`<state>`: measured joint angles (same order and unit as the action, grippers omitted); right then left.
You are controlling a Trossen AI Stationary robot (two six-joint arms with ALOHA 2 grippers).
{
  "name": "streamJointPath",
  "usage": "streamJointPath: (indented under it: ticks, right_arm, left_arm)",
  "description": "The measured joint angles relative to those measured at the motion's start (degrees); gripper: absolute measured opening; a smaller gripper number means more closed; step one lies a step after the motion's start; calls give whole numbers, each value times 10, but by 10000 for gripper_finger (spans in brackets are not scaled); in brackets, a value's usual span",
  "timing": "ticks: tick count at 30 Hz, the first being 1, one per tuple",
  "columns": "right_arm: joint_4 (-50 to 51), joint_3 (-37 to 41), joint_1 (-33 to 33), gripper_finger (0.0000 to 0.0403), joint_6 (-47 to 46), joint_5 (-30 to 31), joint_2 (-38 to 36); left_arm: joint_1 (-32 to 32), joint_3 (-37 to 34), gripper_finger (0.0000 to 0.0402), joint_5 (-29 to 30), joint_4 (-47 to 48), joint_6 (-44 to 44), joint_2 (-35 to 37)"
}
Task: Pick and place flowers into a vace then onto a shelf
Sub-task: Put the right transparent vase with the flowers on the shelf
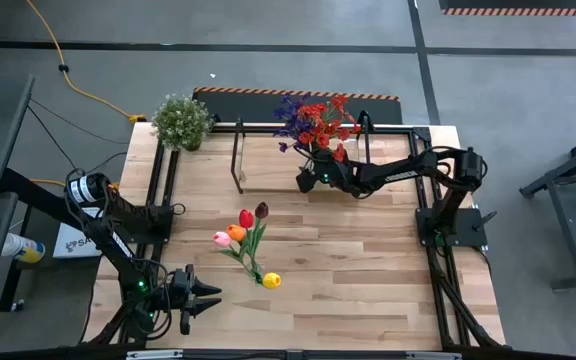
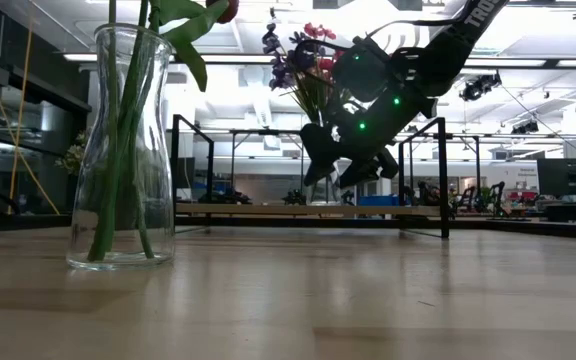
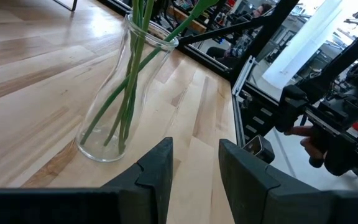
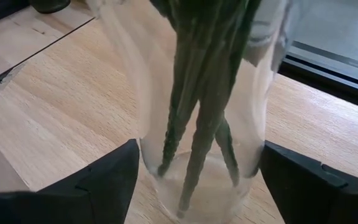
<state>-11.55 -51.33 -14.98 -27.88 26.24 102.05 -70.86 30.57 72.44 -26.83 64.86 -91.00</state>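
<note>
I see two glass vases. One stands on the light-wood shelf in the upper middle of the high view, packed with red blossom sprays and purple sprays; through its clear wall in the right wrist view I make out dark green stems crossing down to the base. My right claw sits low around that vase, its fingers spread wide on either side of the glass with a sliver of wood showing between pad and wall, so it grips nothing. The second vase stands near the middle of the table, holding tulips: red, orange, pink, maroon and yellow, their stems leaning against the rim. My left claw waits at the lower left of the high view, partly open and empty, pointing towards that vase. A potted plant occupies the table's upper left corner. Bare planks lie along the right and lower parts of the table.
</note>
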Motion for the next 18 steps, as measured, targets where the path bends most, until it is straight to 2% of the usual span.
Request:
streamJointPath:
  ticks: [8,18]
  right_arm:
    - [-3,0,0,338,-1,-23,-2]
    - [-4,0,0,340,15,-53,-3]
  left_arm:
    - [0,0,163,0,0,0,0]
    - [0,0,163,0,0,0,0]
